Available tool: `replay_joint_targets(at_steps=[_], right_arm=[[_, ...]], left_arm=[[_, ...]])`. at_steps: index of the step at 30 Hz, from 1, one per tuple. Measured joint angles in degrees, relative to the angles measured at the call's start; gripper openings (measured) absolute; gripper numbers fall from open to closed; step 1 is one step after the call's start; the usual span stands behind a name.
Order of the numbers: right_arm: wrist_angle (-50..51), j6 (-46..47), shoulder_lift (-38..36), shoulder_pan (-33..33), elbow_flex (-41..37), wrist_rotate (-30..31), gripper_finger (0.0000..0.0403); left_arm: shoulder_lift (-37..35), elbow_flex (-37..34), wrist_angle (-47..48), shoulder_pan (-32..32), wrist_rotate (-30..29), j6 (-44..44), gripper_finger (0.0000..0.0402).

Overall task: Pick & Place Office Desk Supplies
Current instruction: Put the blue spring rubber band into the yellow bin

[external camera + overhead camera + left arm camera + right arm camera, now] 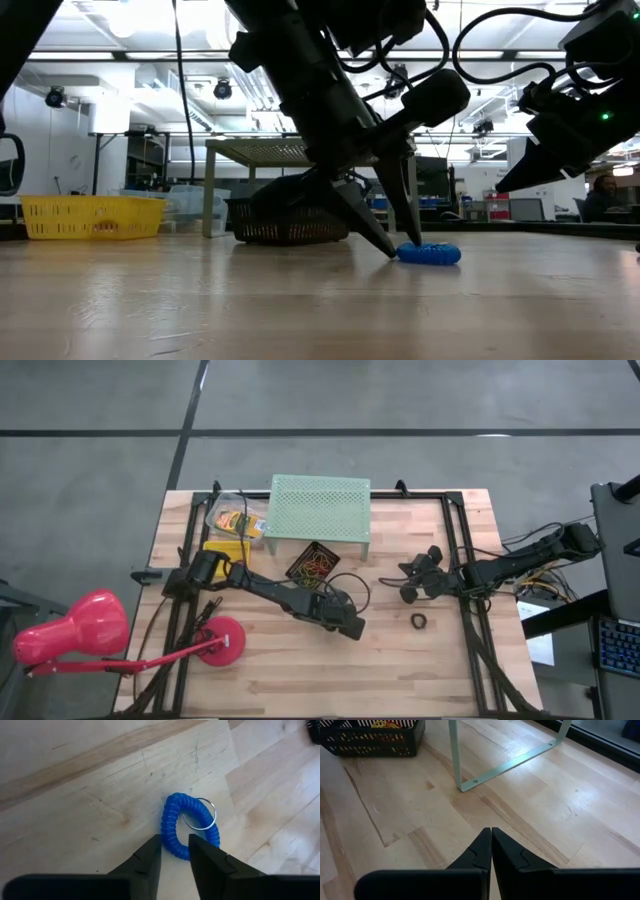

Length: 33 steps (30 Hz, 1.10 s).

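Observation:
A blue spiral coil ring [172, 822] with a metal key ring [199, 814] lies flat on the table. My left gripper [175, 840] is open. It points down at the coil, one finger on either side of the coil's near band, with its tips at the table [392, 252]. In the high view the gripper [350, 626] hides the coil. A small black ring [419, 621] lies on the wood near my right gripper [408, 588]. That gripper is shut [491, 832] and hovers above the table. A black basket [313, 563] holds coloured rubber bands. My left gripper comes from above, slanting down, with its fingers [152, 855] across the blue coil's near band [175, 849]. One finger is outside the loop and one is on the loop's inner side. The band fills the gap. I cannot tell whether the fingers touch it. The coil lies flat on the table.
The mint-green perforated stand [320, 510] stands at the far edge, with its leg frame [510, 765] ahead of my right gripper. A yellow basket [228, 550] and a clear box of yellow-orange packs [236, 520] sit far left. The pink lamp [215, 642] stands near left. Bare wood lies toward the near edge.

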<state>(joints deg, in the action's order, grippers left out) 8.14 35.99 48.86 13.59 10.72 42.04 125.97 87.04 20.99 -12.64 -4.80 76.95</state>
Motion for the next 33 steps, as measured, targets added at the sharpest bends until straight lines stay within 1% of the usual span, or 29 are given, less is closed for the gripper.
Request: replay_joint_targets(at_steps=[7, 12, 23, 33], right_arm=[[0.0, 0.0, 0.0, 0.0, 0.0, 0.0, 0.0008], [0.0, 0.0, 0.0, 0.0, 0.0, 0.0, 0.0008], [0.0, 0.0, 0.0, 0.0, 0.0, 0.0, 0.0008], [0.0, 0.0, 0.0, 0.0, 0.0, 0.0, 0.0008]], left_arm=[[0.0, 0.0, -0.1, 0.2, 0.4, 0.0, 0.0035], [0.0, 0.0, -0.2, 0.4, 0.4, -0.2, 0.0006], [-0.1, 0.0, 0.3, 0.7, 0.8, -0.2, 0.0002], [-0.7, 0.1, 7.5, 0.7, 3.2, 1.0, 0.0002]])
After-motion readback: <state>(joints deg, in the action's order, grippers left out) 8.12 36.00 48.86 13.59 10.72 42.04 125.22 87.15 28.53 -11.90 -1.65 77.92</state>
